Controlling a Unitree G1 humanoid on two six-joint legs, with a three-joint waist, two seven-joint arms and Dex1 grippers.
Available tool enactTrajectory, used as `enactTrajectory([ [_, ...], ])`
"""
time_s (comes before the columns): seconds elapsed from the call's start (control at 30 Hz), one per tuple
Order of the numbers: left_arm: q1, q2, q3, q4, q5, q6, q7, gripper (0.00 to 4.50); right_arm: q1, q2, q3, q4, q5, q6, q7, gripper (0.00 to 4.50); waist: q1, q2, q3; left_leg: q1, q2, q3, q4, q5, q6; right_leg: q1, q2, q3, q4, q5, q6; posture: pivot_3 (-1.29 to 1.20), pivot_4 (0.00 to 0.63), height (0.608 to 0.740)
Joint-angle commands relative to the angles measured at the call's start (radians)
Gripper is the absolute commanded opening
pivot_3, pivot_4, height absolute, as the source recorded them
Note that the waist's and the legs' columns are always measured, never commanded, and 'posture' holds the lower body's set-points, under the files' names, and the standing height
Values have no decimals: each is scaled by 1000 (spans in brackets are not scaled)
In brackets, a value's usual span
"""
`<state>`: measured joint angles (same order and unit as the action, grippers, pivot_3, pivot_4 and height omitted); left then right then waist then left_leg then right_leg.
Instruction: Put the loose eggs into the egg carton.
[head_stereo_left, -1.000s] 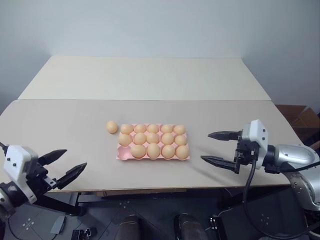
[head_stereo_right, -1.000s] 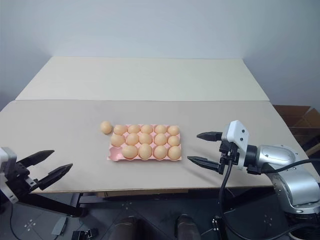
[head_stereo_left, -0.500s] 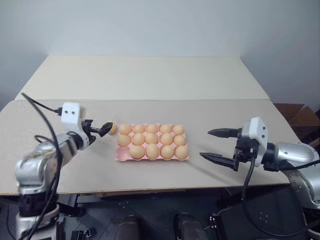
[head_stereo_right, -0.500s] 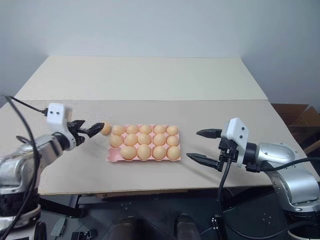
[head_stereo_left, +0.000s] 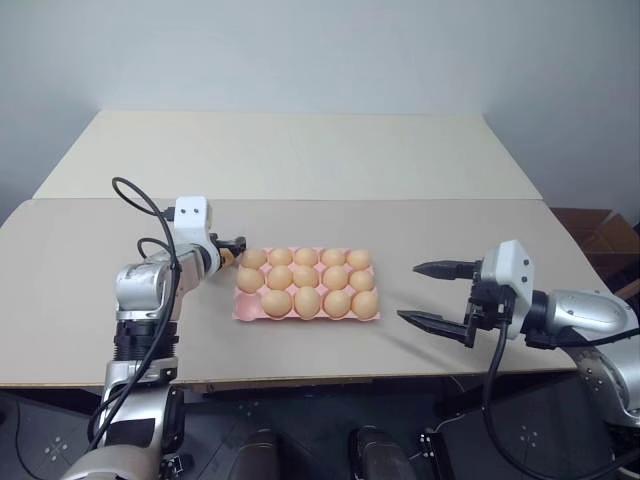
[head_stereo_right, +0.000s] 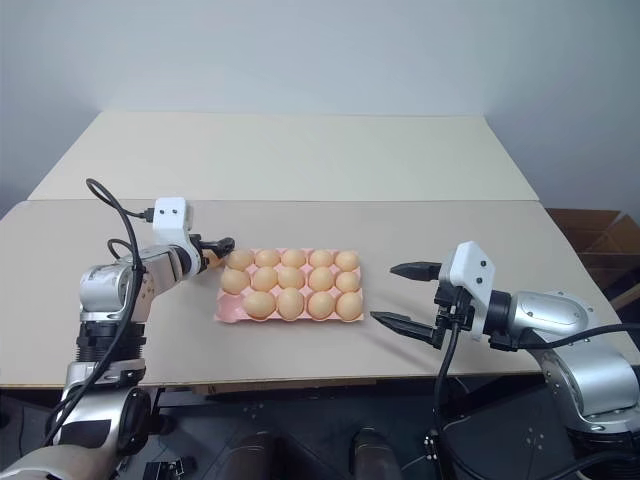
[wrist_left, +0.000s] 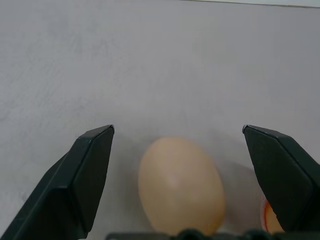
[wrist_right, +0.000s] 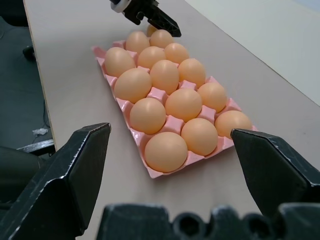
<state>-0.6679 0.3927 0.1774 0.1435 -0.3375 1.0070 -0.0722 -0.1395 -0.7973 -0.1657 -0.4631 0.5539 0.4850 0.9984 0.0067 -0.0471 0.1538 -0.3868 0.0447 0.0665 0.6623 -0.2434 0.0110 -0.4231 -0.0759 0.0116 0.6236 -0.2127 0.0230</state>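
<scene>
Lying on the tan table (head_stereo_left: 120, 330), the pink egg carton (head_stereo_left: 243, 312) sits near the middle with its long side running left to right. Fourteen smooth tan-orange eggs fill its cups, and the near-left corner cup is bare. One loose egg (wrist_left: 181, 186) rests on the table just off the carton's far-left corner, its long axis pointing along the left gripper's fingers in the left wrist view.

The right gripper (head_stereo_left: 432, 295) hovers to the right of the carton, apart from it, arm bent in from the table's right edge. Its two black fingers are spread wide with nothing between them and point left toward the carton.

The left gripper (head_stereo_right: 219, 250) reaches forward over the table, tilted slightly down. Its fingers (wrist_left: 82, 182) stand wide apart on either side of the loose egg, not touching it.
</scene>
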Motion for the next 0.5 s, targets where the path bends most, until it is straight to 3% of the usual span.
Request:
enactTrajectory([
  [0.03, -12, 0, -1, 6, 22, 27, 2, 4300, -6, -9, -26, -23, 14, -21, -1, 4500, 0, 0, 0, 0, 0, 0, 0, 0, 0, 0, 0, 0, 0, 0, 0, 0, 150, 740],
  [0.1, -6, -1, -1, 0, 27, 33, 5, 3846, -7, -9, -24, -22, 14, -21, -1, 4500, 0, 0, 0, 1, 0, 0, 0, 0, 0, 0, 0, 0, 0, 0, 0, 0, 150, 740],
  [0.3, 14, -11, 19, -53, 35, 56, 15, 1923, -22, -6, -14, -14, 12, -20, -1, 4500, 2, 0, 0, 0, 0, 0, 0, 0, 0, 0, 0, 0, 0, 0, 0, 0, 150, 740],
  [0.33, 18, -10, 21, -58, 36, 57, 16, 1750, -26, -5, -12, -11, 11, -20, -1, 4500, 2, 0, 0, 0, 0, 0, 0, 0, 0, 0, 0, 0, 0, 0, 0, 0, 150, 740],
  [0.5, 30, 11, 11, -78, 46, 46, 3, 1703, -44, 0, -3, 2, 8, -20, -3, 4500, 1, 0, 0, 0, 0, 0, 0, 0, 0, 0, 0, 0, 0, 0, 0, 0, 150, 740],
])
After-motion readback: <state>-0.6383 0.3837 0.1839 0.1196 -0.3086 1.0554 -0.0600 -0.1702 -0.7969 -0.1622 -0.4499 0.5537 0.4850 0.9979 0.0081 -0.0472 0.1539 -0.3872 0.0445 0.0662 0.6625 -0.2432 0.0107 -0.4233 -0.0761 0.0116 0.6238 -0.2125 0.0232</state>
